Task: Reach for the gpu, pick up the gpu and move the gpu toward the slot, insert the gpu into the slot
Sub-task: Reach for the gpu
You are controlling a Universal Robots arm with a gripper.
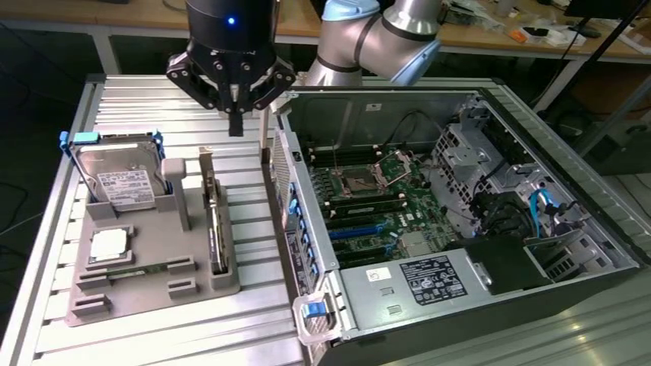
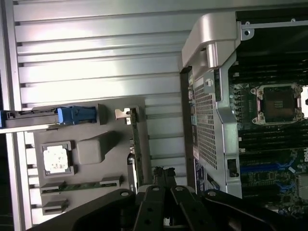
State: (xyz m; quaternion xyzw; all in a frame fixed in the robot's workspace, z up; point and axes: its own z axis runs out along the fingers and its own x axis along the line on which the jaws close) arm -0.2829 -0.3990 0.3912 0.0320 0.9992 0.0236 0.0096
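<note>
We see the gripper [image 1: 236,126] with its 2 fingers pressed together and empty, hanging above the ribbed table [image 1: 142,99] between the grey tray [image 1: 152,293] and the computer case. The gpu [image 1: 215,229] stands on its long edge in that tray, untouched, with the hard drive [image 1: 124,183] and the chip [image 1: 109,244] alongside. A narrow strip of table separates the tray's edge from the computer case [image 1: 295,191] wall. The case's side lies open, and the blue slot [image 1: 353,227] sits on the green board inside
</note>
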